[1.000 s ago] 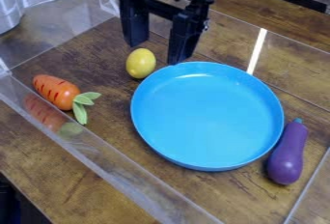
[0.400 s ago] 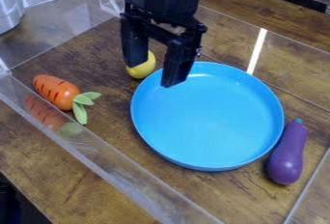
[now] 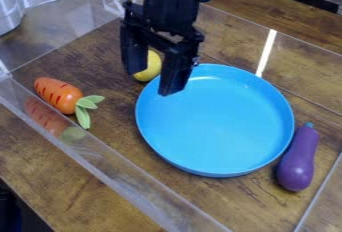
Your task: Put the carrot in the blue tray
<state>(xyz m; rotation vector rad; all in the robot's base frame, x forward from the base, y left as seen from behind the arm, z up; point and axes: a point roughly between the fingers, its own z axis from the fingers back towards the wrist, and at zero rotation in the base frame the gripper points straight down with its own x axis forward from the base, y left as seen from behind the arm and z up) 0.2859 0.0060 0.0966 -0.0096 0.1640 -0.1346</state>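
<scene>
The carrot [image 3: 59,94] lies on the wooden table at the left, orange with dark grooves and its green leaves pointing right, close to a clear wall. The blue tray [image 3: 217,118] is a wide round plate right of centre with nothing in it. My gripper [image 3: 151,73] hangs pointing down over the tray's upper left rim, open, its two black fingers [image 3: 171,76] straddling the space in front of a yellow lemon. Nothing is held. The carrot sits well to the left of the gripper.
A yellow lemon [image 3: 150,67] rests just behind the fingers, partly hidden. A purple eggplant [image 3: 299,158] lies at the tray's right edge. A clear plastic wall [image 3: 80,151] runs along the table's left and front side.
The gripper has come down and shifted left toward the viewer, now covering part of the lemon. Its jaws stay open. The carrot, tray and eggplant have not moved.
</scene>
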